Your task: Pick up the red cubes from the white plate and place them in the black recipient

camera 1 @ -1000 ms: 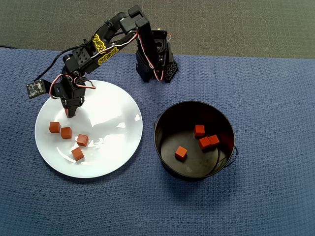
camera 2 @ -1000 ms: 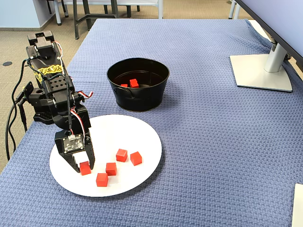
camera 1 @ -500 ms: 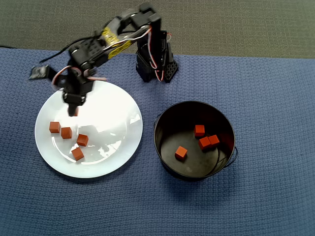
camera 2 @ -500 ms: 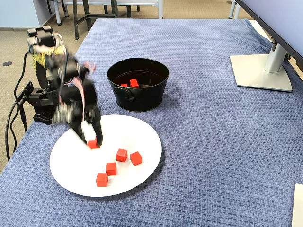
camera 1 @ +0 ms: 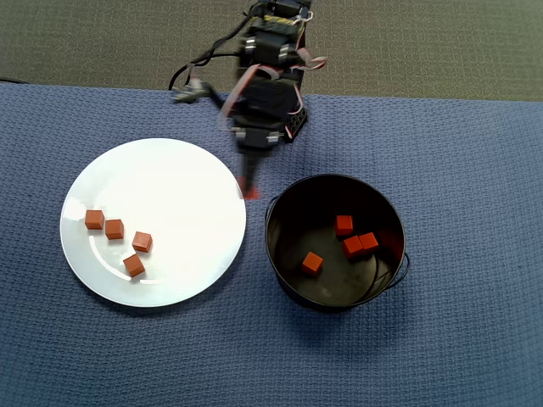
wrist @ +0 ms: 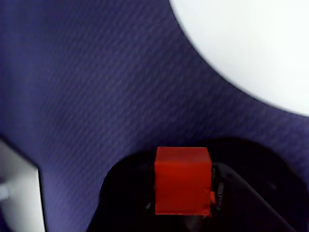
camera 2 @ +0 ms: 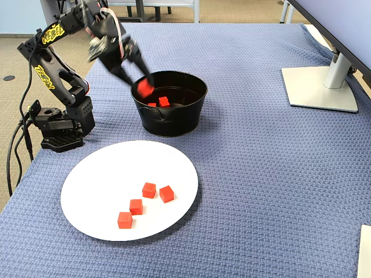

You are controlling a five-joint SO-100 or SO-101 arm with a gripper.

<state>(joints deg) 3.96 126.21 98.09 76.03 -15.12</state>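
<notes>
The white plate (camera 1: 170,186) (camera 2: 98,179) lies on the blue cloth and holds several red cubes (camera 1: 114,229) (camera 2: 149,190); its edge also shows in the wrist view (wrist: 251,48). The black bucket (camera 1: 280,254) (camera 2: 174,119) stands beside the plate with four red cubes inside (camera 1: 344,225) (camera 2: 164,102). My gripper (camera 1: 249,190) (camera 2: 143,87) (wrist: 182,193) is shut on a red cube (wrist: 182,186) (camera 2: 143,87) and holds it in the air between the plate's rim and the bucket's rim.
The arm's base (camera 2: 58,130) stands at the cloth's edge behind the plate. A monitor stand (camera 2: 322,87) sits far off on the cloth in the fixed view. Bare blue cloth (camera 1: 475,170) surrounds plate and bucket.
</notes>
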